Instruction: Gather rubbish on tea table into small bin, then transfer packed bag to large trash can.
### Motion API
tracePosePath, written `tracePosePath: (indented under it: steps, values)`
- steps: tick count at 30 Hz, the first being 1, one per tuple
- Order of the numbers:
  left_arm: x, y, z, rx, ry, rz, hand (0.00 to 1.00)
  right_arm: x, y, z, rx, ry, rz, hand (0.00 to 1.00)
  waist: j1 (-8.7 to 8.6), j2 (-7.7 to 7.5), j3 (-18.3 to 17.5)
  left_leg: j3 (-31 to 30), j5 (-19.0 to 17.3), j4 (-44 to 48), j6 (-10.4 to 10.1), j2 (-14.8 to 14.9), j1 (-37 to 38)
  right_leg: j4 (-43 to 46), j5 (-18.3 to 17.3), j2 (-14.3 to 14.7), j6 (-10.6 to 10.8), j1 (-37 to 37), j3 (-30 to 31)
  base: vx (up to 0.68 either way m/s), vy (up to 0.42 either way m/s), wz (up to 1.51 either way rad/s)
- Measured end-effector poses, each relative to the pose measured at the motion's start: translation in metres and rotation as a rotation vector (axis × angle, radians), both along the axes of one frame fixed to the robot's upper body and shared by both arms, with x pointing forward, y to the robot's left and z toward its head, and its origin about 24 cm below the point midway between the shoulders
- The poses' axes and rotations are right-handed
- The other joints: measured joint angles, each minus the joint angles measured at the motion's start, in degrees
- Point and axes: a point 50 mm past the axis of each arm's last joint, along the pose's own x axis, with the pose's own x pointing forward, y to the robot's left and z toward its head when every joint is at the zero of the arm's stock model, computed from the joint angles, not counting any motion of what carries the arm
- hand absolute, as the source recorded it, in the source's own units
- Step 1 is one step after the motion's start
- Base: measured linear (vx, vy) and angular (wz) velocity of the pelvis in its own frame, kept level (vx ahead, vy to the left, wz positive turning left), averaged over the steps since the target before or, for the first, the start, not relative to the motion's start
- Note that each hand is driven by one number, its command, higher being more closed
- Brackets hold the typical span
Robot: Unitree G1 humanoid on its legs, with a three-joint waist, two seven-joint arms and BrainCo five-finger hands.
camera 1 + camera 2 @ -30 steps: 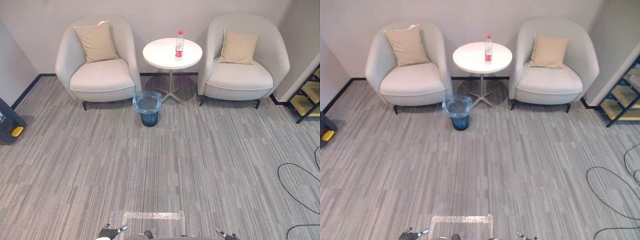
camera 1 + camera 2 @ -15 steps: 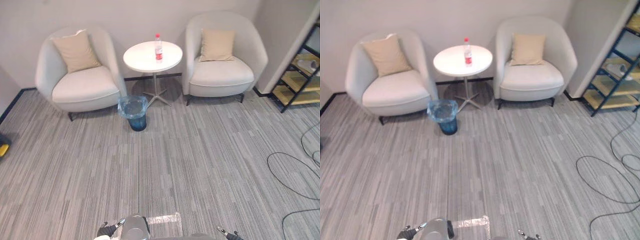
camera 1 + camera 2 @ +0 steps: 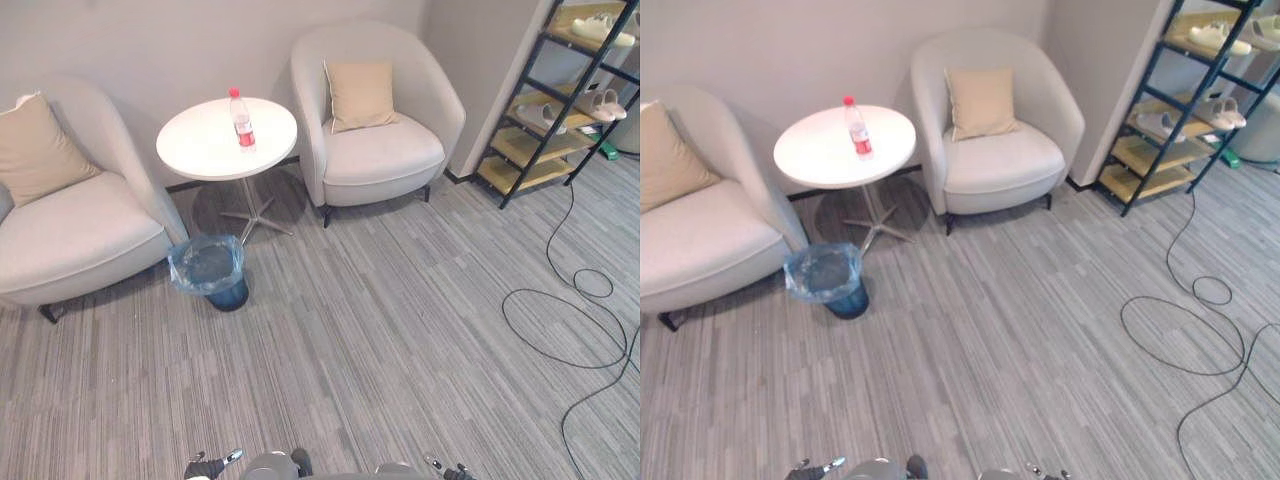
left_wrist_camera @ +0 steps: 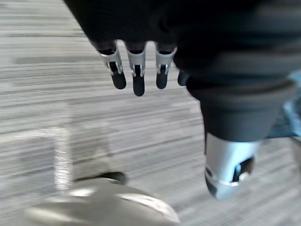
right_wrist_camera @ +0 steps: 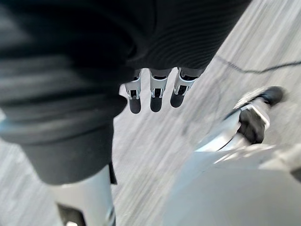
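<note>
Saw the round white tea table by the wall, set between the left armchair and the right armchair, both pale and rounded. Noted a tan cushion propped in the left seat and a second cushion leaning against the back of the right one. Found a single bottle on the tabletop, clear with a red cap and red label, standing upright toward the far right part of the top. Spotted the small bin on the grey striped carpet, just beside the table's foot and near the front corner of the left armchair, lined with a blue bag folded out over its rim; could not tell the contents. Made out a dark-framed rack with wooden shelves at the far right, pale shoes resting on its upper shelves. Caught the left hand low at the near edge, well apart from table and bin, fingers straight and relaxed above the carpet, grasping nothing. Read the right hand the same way: fingers extended, loose, empty, hanging over the carpet.
</note>
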Motion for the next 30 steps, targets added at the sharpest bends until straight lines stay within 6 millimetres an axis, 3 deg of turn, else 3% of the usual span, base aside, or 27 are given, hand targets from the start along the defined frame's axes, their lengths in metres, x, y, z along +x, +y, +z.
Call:
tracePosePath:
  steps: [2, 3, 4, 6, 7, 9, 11, 13, 15, 17, 19, 20, 21, 22, 23, 26, 28, 29, 30]
  values:
    - [0.003, -0.001, 0.001, -0.006, -0.01, 0.006, 0.0, 0.005, 0.0, 0.001, 0.001, -0.015, 0.007, 0.0, -0.9, 0.02, 0.5, 0.1, -0.3, -1.9, -0.5, 0.4, 3.1, -7.9, -1.2, -0.6, -1.7, -2.3, -3.5, 0.24, 0.008, 0.02]
    - [0.01, -0.004, 0.002, -0.013, -0.027, 0.002, 0.0, 0.004, 0.003, 0.0, 0.005, -0.01, 0.011, 0.0, -1.51, -0.21, 0.5, -0.3, -1.2, -2.5, -1.3, 0.6, 4.8, -17.3, 0.1, 0.0, -2.7, -3.5, -3.6, 0.23, -0.059, 0.24]
    - [0.012, -0.008, 0.001, -0.023, -0.033, 0.0, 0.0, 0.003, 0.002, 0.0, 0.002, -0.007, 0.013, 0.0, -1.67, -0.18, 0.5, -0.8, -1.7, -2.3, -1.6, 0.9, 5.1, -21.2, 1.5, 0.6, -3.0, -3.9, -2.7, 0.27, -0.125, 0.36]
    - [0.013, -0.02, 0.0, -0.06, -0.044, 0.019, 0.0, -0.003, 0.004, -0.002, 0.004, 0.02, 0.024, 0.0, -2.13, -0.68, 0.4, -3.4, -5.0, 0.2, -3.7, 1.3, 5.0, -31.7, 9.2, 2.3, -5.3, -4.2, 1.3, 0.31, -0.202, 0.51]
    - [0.014, -0.019, 0.0, -0.058, -0.05, 0.023, 0.0, -0.008, 0.006, -0.003, 0.011, 0.034, 0.023, 0.0, -2.19, -1.13, 0.2, -4.3, -6.0, 1.1, -4.3, 1.2, 5.1, -31.9, 11.8, 2.3, -5.3, -4.1, 1.4, 0.37, -0.275, 0.58]
    - [0.01, -0.032, -0.002, -0.091, -0.042, 0.041, 0.0, -0.013, -0.001, -0.004, 0.002, 0.06, 0.019, 0.0, -2.63, 1.36, -0.4, -5.5, -6.9, 6.2, -5.1, 4.3, 4.2, -30.5, 9.2, 3.1, -5.9, -2.3, -2.0, 0.45, -0.308, 0.59]
    - [0.021, -0.036, 0.0, -0.102, -0.07, 0.044, 0.0, -0.015, -0.006, -0.003, -0.016, 0.065, 0.013, 0.0, -3.13, 2.65, -0.1, -6.8, -6.3, 23.1, -5.7, 8.2, -4.1, -31.7, 7.4, 3.4, -6.9, 0.5, -5.6, 0.37, -0.323, 0.75]
    - [0.028, -0.034, 0.003, -0.1, -0.099, 0.053, 0.0, -0.015, -0.008, -0.002, -0.022, 0.068, 0.022, 0.0, -2.64, 2.83, 0.7, -6.0, -0.7, 38.8, -5.8, 12.9, -11.2, -33.3, 5.5, 4.2, -8.2, 5.1, -8.1, 0.27, -0.26, 0.64]
    - [0.033, -0.03, 0.006, -0.087, -0.12, 0.036, 0.0, -0.009, -0.006, -0.002, -0.022, 0.054, 0.036, 0.0, -2.25, 2.18, 1.1, -2.3, -1.0, 44.6, -4.8, 16.5, -15.1, -36.5, 3.3, 4.5, -8.6, 10.5, -10.6, 0.28, -0.2, 0.42]
    - [0.038, -0.032, 0.008, -0.085, -0.14, 0.011, 0.0, -0.008, -0.007, -0.001, -0.021, 0.049, 0.022, 0.0, -2.14, 2.03, 1.2, 0.7, -1.7, 40.6, -4.2, 16.7, -17.8, -39.4, 3.5, 4.5, -7.4, 13.5, -11.7, 0.25, -0.088, 0.31]
    - [0.04, -0.033, 0.009, -0.085, -0.148, 0.005, 0.0, -0.002, -0.006, 0.0, -0.019, 0.024, 0.008, 0.0, -1.75, 2.0, 1.2, 4.0, -1.4, 25.4, -5.0, 14.2, -18.8, -42.6, 3.8, 4.4, -6.9, 15.7, -12.2, 0.33, 0.01, 0.03]
    - [0.041, -0.034, 0.009, -0.086, -0.149, 0.002, 0.0, 0.001, -0.007, 0.001, -0.021, 0.014, 0.009, 0.0, -1.56, 2.0, 1.2, 4.4, 0.1, 18.7, -5.2, 12.8, -18.4, -43.1, 3.8, 4.2, -6.8, 16.2, -12.2, 0.36, 0.105, -0.16]
    - [0.042, -0.035, 0.009, -0.087, -0.145, -0.014, 0.0, 0.004, -0.007, 0.002, -0.022, 0.005, 0.011, 0.0, -1.34, 2.04, 1.3, 4.4, 4.4, 7.7, -5.4, 10.4, -17.5, -44.0, 3.0, 4.2, -5.7, 17.6, -12.0, 0.32, 0.127, -0.2]
    - [0.041, -0.035, 0.008, -0.086, -0.141, -0.017, 0.0, 0.005, -0.006, 0.002, -0.021, 0.005, 0.011, 0.0, -0.98, 1.89, 1.5, 3.7, 8.0, 5.5, -4.6, 9.6, -17.2, -44.4, 2.6, 4.2, -5.2, 18.1, -11.4, 0.43, 0.178, -0.32]
    - [0.044, -0.029, 0.009, -0.071, -0.142, -0.022, 0.0, 0.009, 0.0, 0.001, -0.005, 0.001, 0.013, 0.0, -0.23, 0.12, 1.6, 3.5, 9.2, 4.7, -3.5, 7.6, -15.8, -46.0, 2.3, 3.2, -4.0, 19.9, -9.8, 0.5, 0.162, -0.2]
    - [0.054, -0.028, 0.013, -0.067, -0.163, -0.033, 0.0, 0.016, 0.015, -0.002, 0.039, -0.012, 0.006, 0.0, -0.4, -2.2, 1.7, 4.9, 4.2, 9.7, -1.2, 5.8, -16.2, -47.5, 4.0, 0.4, -2.1, 21.6, -7.0, 0.49, 0.188, -0.13]
    - [0.051, -0.03, 0.011, -0.071, -0.149, -0.037, 0.0, 0.018, 0.016, -0.002, 0.048, -0.018, 0.008, 0.0, -0.02, -2.01, 1.6, 5.9, 1.2, 9.4, -0.9, 4.8, -13.2, -36.4, 3.7, -0.8, -1.4, 17.9, -2.6, 0.43, 0.269, -0.24]
    - [0.05, -0.03, 0.01, -0.067, -0.133, -0.062, 0.0, 0.02, 0.016, -0.001, 0.049, -0.027, 0.009, 0.0, -0.37, -1.96, 1.6, 6.0, 0.0, 8.1, -0.9, 3.8, -10.7, -25.9, 4.7, -1.7, 1.0, 13.9, -1.0, 0.37, 0.219, -0.06]
    - [0.051, -0.03, 0.01, -0.06, -0.13, -0.089, 0.0, 0.023, 0.015, 0.0, 0.046, -0.042, 0.012, 0.0, -0.73, -2.04, 1.7, 5.8, -0.9, 7.1, -0.9, 3.0, -8.4, -16.0, 6.9, -2.6, 4.8, 9.6, 0.4, 0.44, 0.224, 0.08]
